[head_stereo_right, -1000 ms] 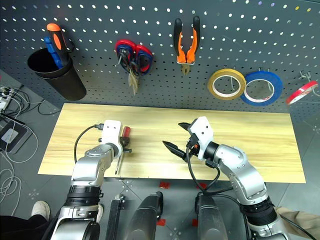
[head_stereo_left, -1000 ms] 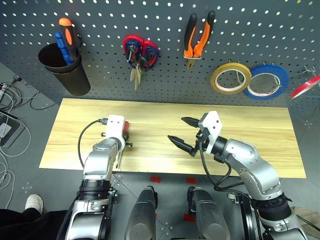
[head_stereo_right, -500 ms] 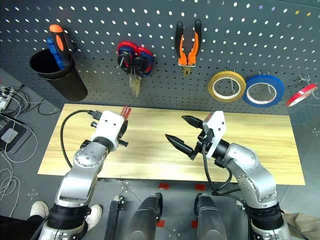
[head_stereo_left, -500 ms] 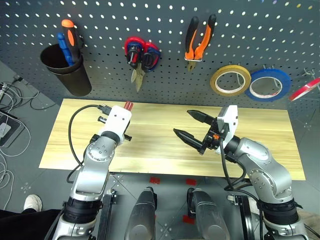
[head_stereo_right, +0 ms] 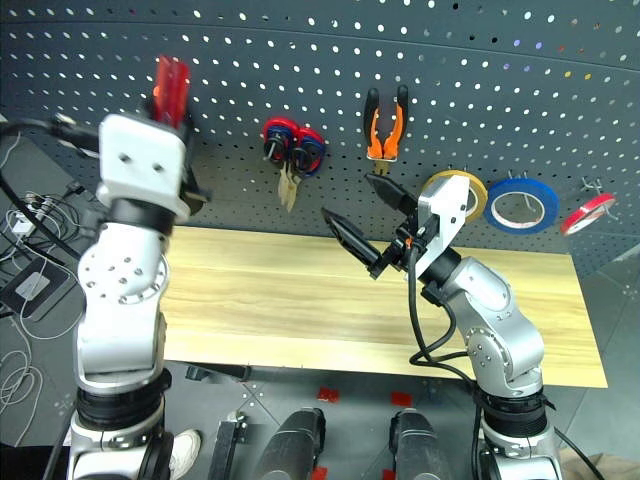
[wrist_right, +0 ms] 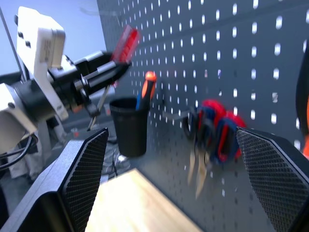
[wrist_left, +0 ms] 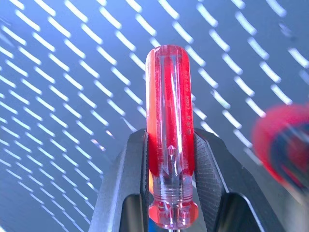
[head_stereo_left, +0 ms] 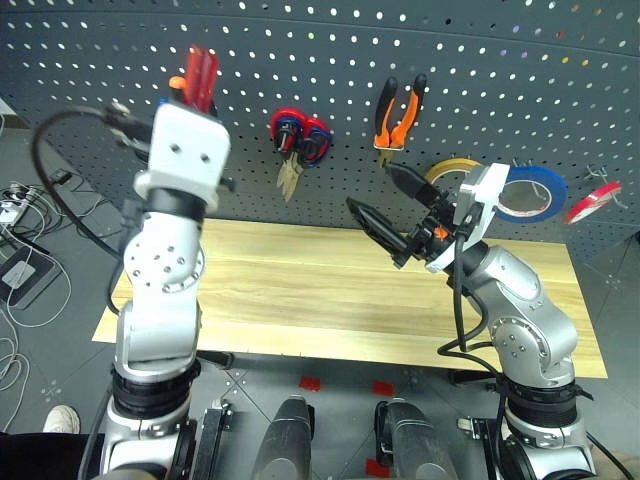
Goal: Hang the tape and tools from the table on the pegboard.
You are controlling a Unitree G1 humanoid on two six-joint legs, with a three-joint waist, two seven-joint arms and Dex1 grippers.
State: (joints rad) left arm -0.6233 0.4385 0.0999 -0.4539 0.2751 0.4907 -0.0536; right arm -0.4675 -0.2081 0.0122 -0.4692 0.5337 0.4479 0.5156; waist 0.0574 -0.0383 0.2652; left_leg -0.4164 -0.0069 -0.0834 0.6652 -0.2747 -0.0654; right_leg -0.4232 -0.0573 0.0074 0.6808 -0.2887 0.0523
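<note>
My left gripper [wrist_left: 169,150] is shut on the red-handled screwdriver [wrist_left: 169,87], handle pointing up. It holds it high in front of the pegboard [head_stereo_left: 520,70] at the upper left, close to the black cup. My right gripper [head_stereo_left: 372,190] stands open and empty above the table [head_stereo_left: 300,290], its fingers pointing toward the board's middle. The yellowish tape [head_stereo_left: 447,166] hangs on the board, partly hidden behind my right wrist. The orange-and-black pliers [head_stereo_left: 398,105] hang above it. The scissors hang in one cluster with the red-handled snips [head_stereo_left: 297,135].
A black cup [wrist_right: 128,125] with an orange screwdriver [wrist_right: 147,84] hangs at the board's left, mostly hidden behind my left arm in the eye views. A blue tape roll [head_stereo_left: 530,195] and a red roll [head_stereo_left: 590,200] hang at the right. Cables lie on the floor at left.
My left gripper has lifted the screwdriver off the table and swung it up in front of the pegboard. The right gripper, still open, rose too. The camera tilted upward.
</note>
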